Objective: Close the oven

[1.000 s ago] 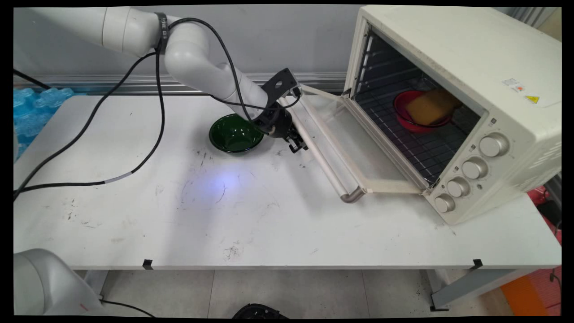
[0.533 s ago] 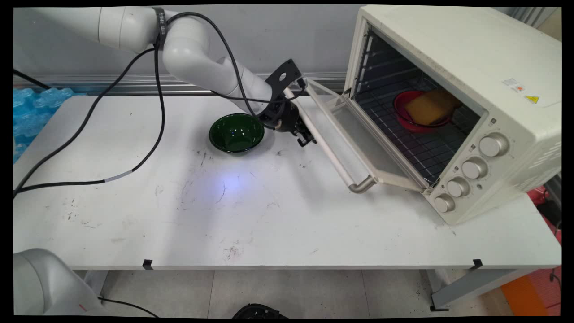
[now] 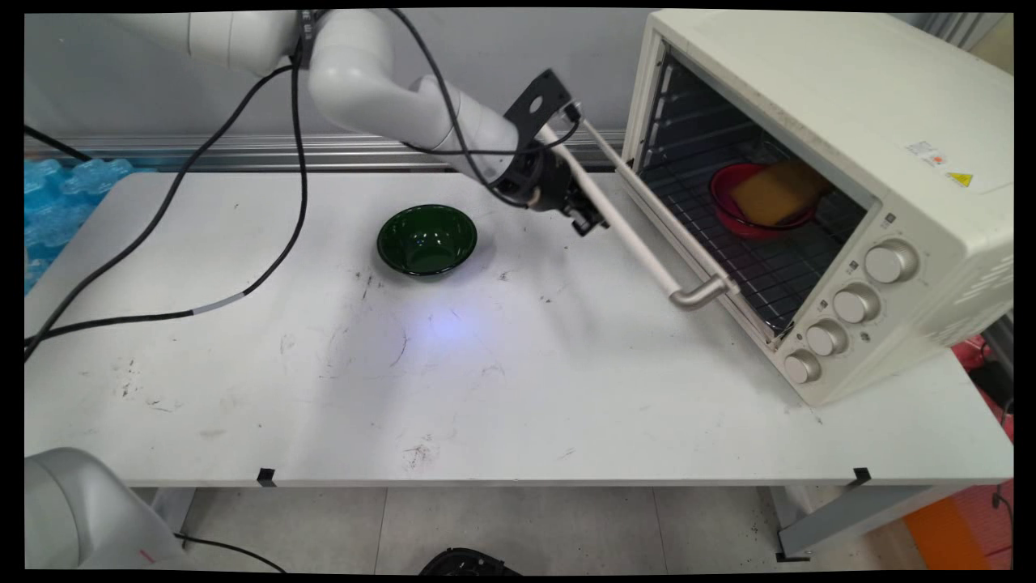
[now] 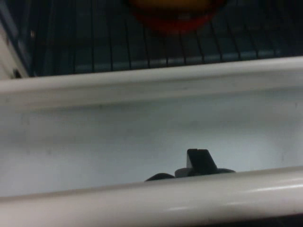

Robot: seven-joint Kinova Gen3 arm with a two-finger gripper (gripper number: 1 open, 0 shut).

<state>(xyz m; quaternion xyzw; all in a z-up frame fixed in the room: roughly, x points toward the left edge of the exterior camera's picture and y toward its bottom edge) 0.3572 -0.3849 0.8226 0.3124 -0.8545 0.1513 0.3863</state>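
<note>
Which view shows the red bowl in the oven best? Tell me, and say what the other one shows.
The main view. There the red bowl sits whole on the oven rack with a yellow sponge-like block in it. The hand view catches only the bowl's lower rim at its top edge, beyond the door handle.

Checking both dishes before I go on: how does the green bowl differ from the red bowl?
The green bowl stands out on the white table; the red bowl sits on the wire rack inside the toaster oven. The green bowl is empty; the red bowl holds a yellow sponge-like block. Both are upright, round and about alike in size.
</note>
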